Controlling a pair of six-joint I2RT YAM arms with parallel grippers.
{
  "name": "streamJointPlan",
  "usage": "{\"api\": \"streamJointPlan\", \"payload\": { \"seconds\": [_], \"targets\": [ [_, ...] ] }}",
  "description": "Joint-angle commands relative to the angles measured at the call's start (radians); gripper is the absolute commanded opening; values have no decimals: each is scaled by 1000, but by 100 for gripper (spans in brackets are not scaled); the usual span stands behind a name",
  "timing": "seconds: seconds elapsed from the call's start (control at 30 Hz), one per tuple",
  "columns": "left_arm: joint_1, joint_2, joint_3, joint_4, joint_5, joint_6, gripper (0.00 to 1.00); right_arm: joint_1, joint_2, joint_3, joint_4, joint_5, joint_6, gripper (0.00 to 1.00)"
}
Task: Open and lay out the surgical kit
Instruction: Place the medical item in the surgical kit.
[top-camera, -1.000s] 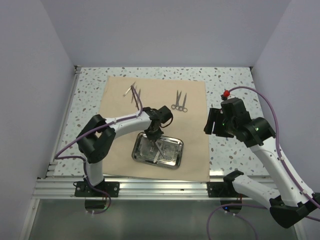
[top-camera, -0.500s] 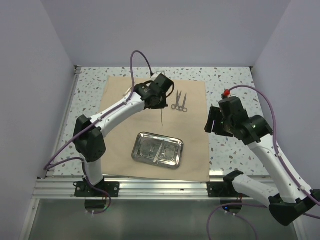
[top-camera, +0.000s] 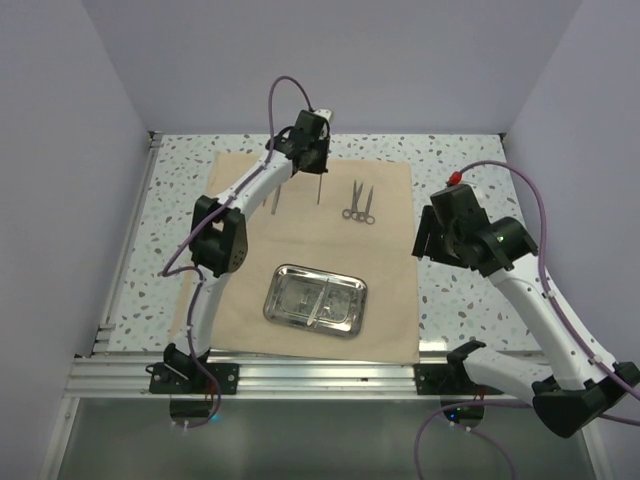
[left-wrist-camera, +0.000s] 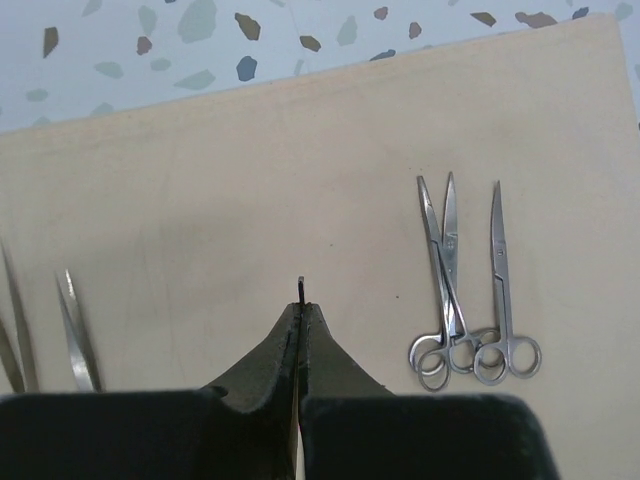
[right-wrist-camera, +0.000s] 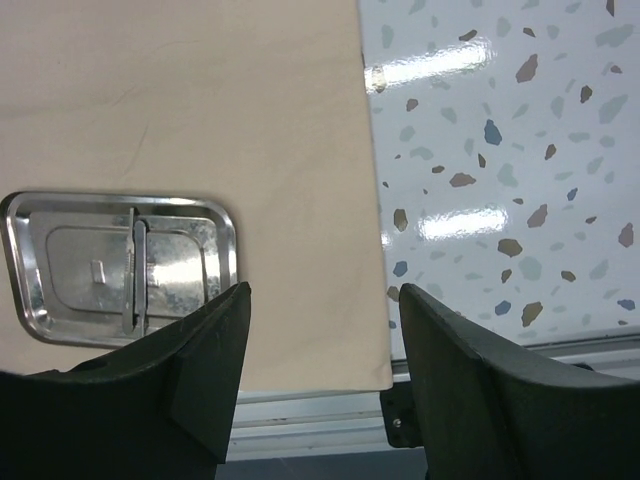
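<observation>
The beige cloth wrap (top-camera: 310, 250) lies open and flat on the table. The steel tray (top-camera: 315, 300) sits on its near part, and the right wrist view shows it (right-wrist-camera: 60, 265) with a thin tool (right-wrist-camera: 135, 270) lying in it. My left gripper (top-camera: 313, 160) is over the far part of the cloth, shut (left-wrist-camera: 301, 308) on a thin metal instrument (top-camera: 318, 190) that hangs down; its tip (left-wrist-camera: 301, 286) shows past the jaws. Three scissors (left-wrist-camera: 465, 290) lie to its right and tweezers (left-wrist-camera: 75, 335) to its left. My right gripper (right-wrist-camera: 323, 292) is open and empty above the cloth's right edge.
The speckled table (top-camera: 460, 300) shows around the cloth. An aluminium rail (top-camera: 320, 375) runs along the near edge. White walls close off the left, back and right. The cloth's near right corner (right-wrist-camera: 380, 375) ends close to the rail.
My left gripper rose from the tray with the thin instrument and carried it to the far part of the cloth, between the tweezers and the scissors. The right arm barely moved.
</observation>
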Motion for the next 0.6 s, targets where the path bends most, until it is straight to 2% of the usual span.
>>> {"api": "streamJointPlan", "payload": {
  "seconds": [0.0, 0.13, 0.33, 0.37, 0.43, 0.47, 0.57],
  "targets": [
    [47, 63, 76, 39, 131, 27, 0, 2, 24, 52, -33, 74, 28, 64],
    [73, 81, 29, 81, 214, -2, 0, 2, 50, 56, -38, 97, 33, 65],
    [80, 117, 7, 85, 226, 1, 0, 2, 82, 42, -21, 92, 33, 64],
    [80, 121, 9, 85, 225, -6, 9, 2, 87, 43, -17, 88, 30, 64],
    [80, 123, 10, 88, 223, -11, 16, 4, 97, 43, -9, 82, 25, 64],
    [80, 120, 12, 90, 215, -16, 26, 2, 99, 43, -9, 77, 24, 64],
    [80, 95, 41, 76, 194, -20, 34, 2, 98, 39, 0, 62, 17, 64]
  ]
}}
